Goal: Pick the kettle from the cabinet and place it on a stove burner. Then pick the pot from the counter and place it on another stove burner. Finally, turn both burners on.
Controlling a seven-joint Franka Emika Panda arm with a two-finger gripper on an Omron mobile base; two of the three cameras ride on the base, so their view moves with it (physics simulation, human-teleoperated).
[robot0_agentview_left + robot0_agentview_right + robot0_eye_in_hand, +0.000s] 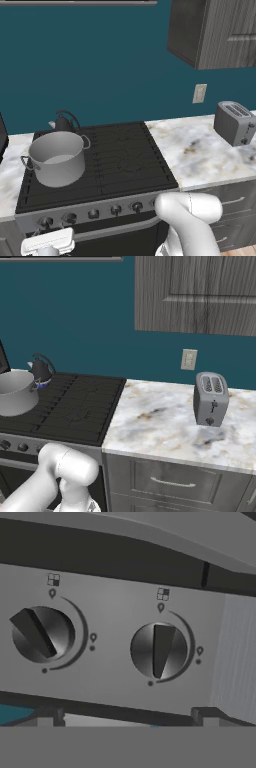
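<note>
Your claw (pixel 47 243) hangs released before the stove's front left knobs (pixel 159 650), while the pot (pixel 56 157) sits at the cooktop's left edge, kettle (pixel 64 122) at its back-left corner, toaster (pixel 234 122) on the counter (pixel 200 150) right

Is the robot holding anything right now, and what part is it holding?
Nothing is held. The tool is open, facing the stove knobs; the pot and kettle sit on the burners.

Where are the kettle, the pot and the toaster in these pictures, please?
kettle (pixel 63 123): left base view, dark body.
pot (pixel 60 167): left base view, outer side wall.
toaster (pixel 210 402): right base view, front face.
</note>
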